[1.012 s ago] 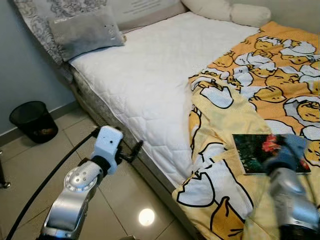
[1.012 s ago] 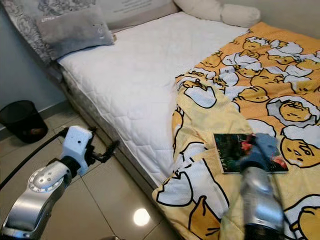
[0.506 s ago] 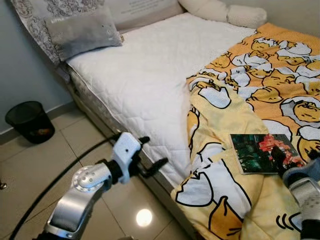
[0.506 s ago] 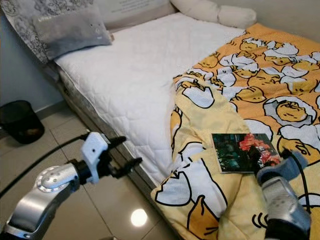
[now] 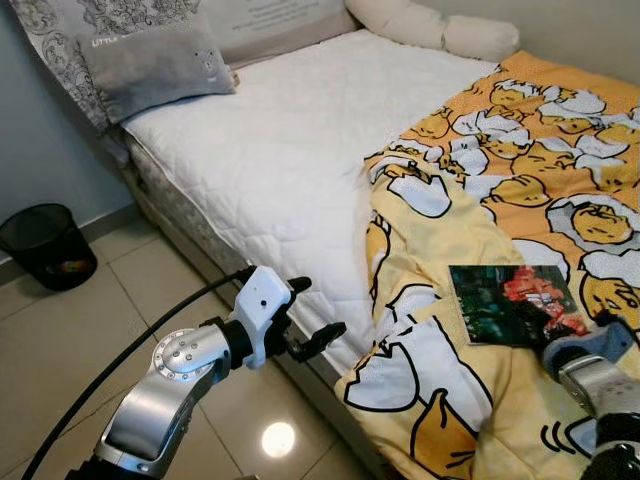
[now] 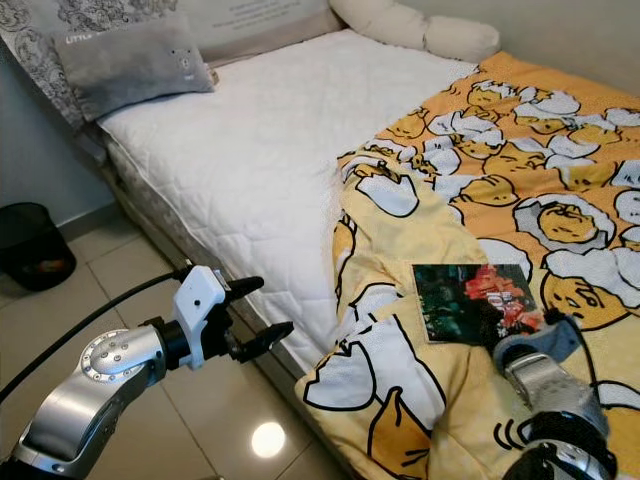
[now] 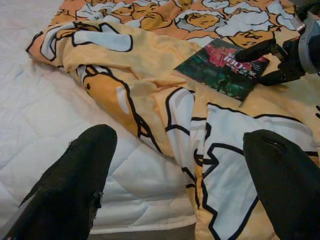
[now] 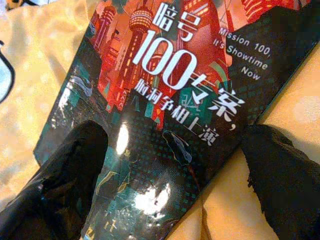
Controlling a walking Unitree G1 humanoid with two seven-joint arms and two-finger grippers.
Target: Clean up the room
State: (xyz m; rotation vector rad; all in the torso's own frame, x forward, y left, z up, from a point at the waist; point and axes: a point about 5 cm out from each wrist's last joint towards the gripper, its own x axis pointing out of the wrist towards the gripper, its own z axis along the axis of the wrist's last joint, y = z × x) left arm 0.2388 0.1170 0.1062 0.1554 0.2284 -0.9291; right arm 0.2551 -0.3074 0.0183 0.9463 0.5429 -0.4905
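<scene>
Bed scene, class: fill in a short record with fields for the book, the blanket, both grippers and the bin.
book: glossy red-and-teal cover, lying flat on the blanket
blanket: yellow cartoon-print, covering the bed's right part, draped over its edge
right gripper: open, fingertips at the book's edge
left gripper: open, beside the mattress edge, above the floor
bin: black waste basket, on the floor by the wall

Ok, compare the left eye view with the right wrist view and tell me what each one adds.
The left eye view gives the room: the bare white mattress, grey pillow, black bin on the floor, and the left gripper open beside the bed. The right wrist view gives the cover print, "Mission 100, It's Showtime Now". Both share the book on the yellow duck blanket, with the right gripper open at it.
</scene>
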